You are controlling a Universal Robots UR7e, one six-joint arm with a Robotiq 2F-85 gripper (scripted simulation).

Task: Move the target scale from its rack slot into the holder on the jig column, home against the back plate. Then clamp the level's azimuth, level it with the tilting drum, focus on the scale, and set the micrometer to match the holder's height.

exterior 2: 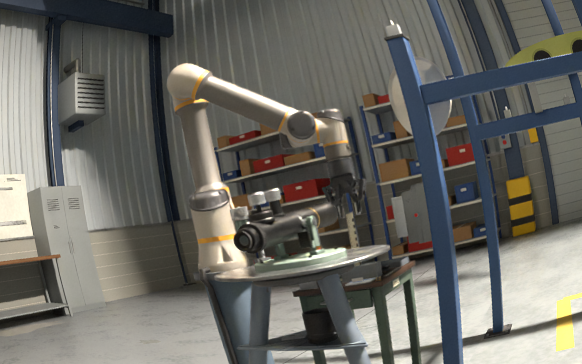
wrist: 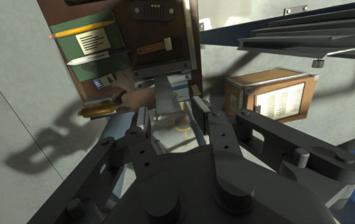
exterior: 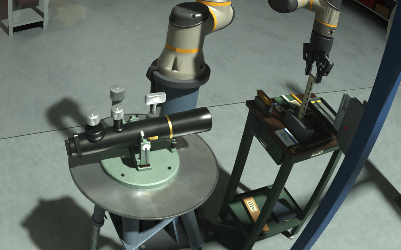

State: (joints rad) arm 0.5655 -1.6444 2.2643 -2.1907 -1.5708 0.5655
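The target scale (exterior: 306, 98) is a thin pale strip with dark marks. It stands upright in its dark rack (exterior: 299, 126) on the small side table. My gripper (exterior: 315, 73) is open and holds nothing. It is right at the scale's top end (wrist: 167, 97), with the fingers (wrist: 173, 117) on either side of it. The black level (exterior: 139, 130) sits on a green base on the round steel table to the left, with several grey knobs at its eyepiece end. The grey jig column with the holder (exterior: 349, 119) stands just right of the side table.
A tall blue frame (exterior: 372, 124) curves up on the right, close to the side table. The side table (exterior: 292, 130) also carries a pencil, a notebook, a card and small tools. A brown box (wrist: 270, 93) lies on its lower shelf.
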